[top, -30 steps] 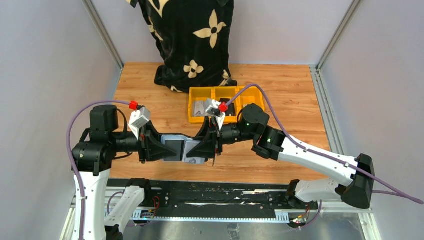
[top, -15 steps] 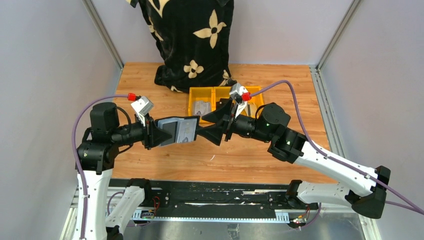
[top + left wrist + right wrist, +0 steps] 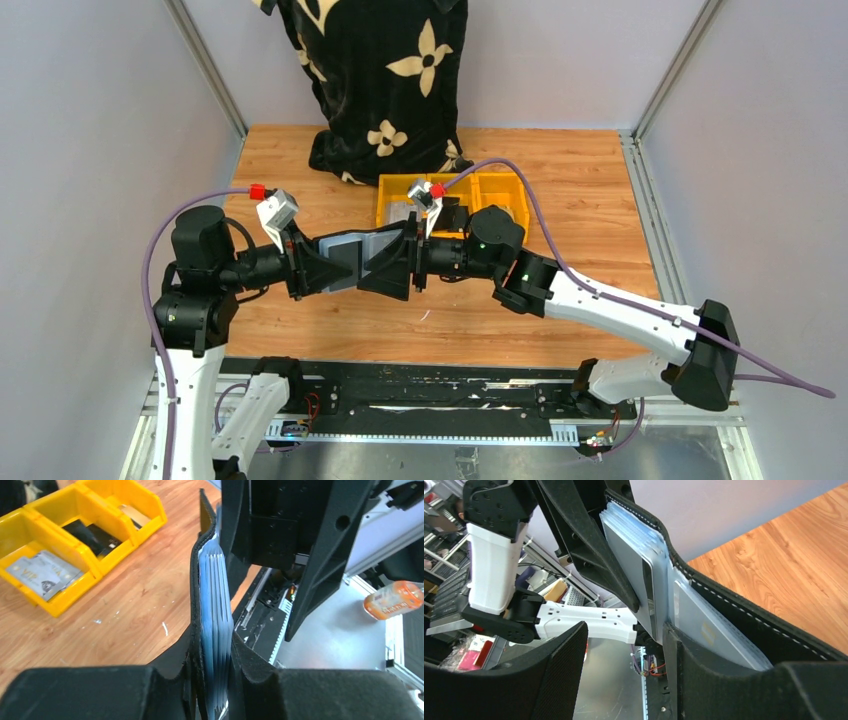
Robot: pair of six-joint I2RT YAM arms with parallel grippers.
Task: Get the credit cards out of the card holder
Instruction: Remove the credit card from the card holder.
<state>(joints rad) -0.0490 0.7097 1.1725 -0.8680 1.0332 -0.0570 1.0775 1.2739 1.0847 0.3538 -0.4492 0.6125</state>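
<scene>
Black card holder point(image 3: 350, 252) hangs open in mid-air over the table point(image 3: 590, 190) near the yellow bins point(image 3: 503, 188), pale credit cards point(image 3: 711, 630) tucked in blue-grey slots, left gripper point(image 3: 214, 680) clamped on one flap, right gripper point(image 3: 624, 675) spread apart at the other.

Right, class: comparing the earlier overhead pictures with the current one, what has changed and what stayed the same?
The flat black leather-like folding card holder shifted upward in the overhead view, carried by the left tool. The right tool drew back off the holder, then returned to its free end, jaws now open. Unchanged: the left tool's grip and the yellow plastic bins.
</scene>
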